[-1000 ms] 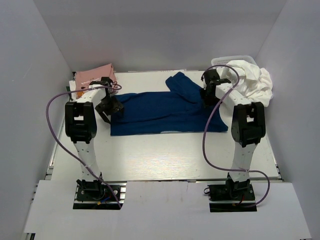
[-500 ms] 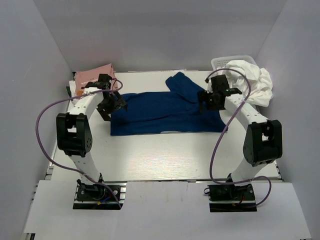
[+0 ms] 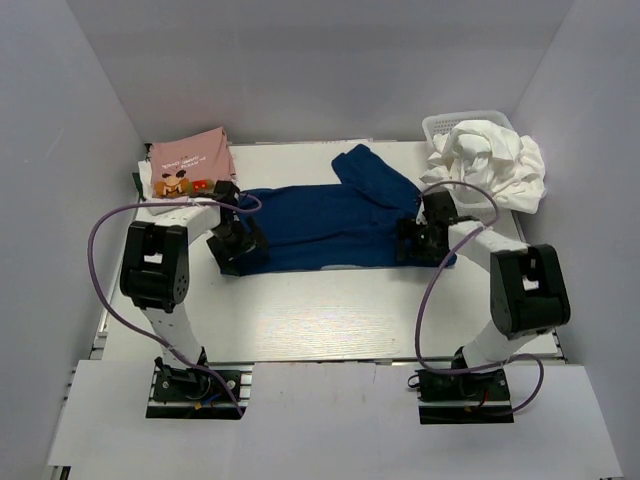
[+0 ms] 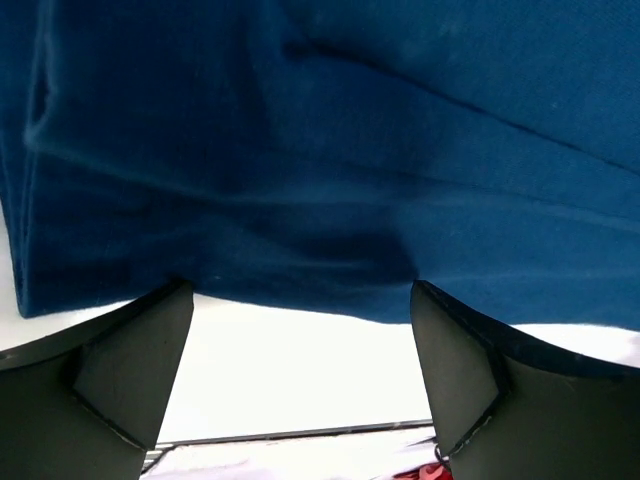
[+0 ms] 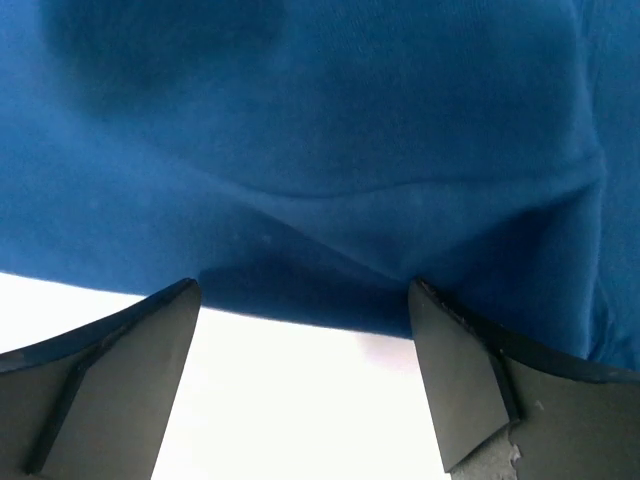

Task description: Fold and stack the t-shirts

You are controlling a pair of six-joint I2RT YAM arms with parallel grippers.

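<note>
Top external view: the navy shirt (image 3: pixel 335 215) lies spread flat across the far half of the table (image 3: pixel 330 310), its long side running left to right, with one sleeve poking out toward the back wall. Both arms are bent low over its near edge. The left gripper (image 3: pixel 230 252) sits at the near left corner of the cloth and the right gripper (image 3: pixel 414 243) at the near right corner. From the left wrist, the left gripper (image 4: pixel 300 295) has its fingers (image 4: pixel 130 350) spread wide, one on either side of a stretch of the navy shirt (image 4: pixel 350 150) hem. The fingertips reach just to the edge of the cloth, bare table (image 4: pixel 300 375) shows between them, and nothing is pinched. The right wrist shows much the same: the right gripper (image 5: pixel 305 290) is wide apart, its fingers (image 5: pixel 120 370) flank the hem of the navy shirt (image 5: pixel 300 120), white table (image 5: pixel 300 410) lies in the gap, and nothing is gripped. The cloth there has a soft ridge running across it. Off in the far left corner a pink shirt (image 3: pixel 190 160) rests folded, its cartoon print facing up. In the far right corner a heap of white shirts (image 3: pixel 495 160) spills over a white mesh basket (image 3: pixel 440 125), well apart from the navy one.
</note>
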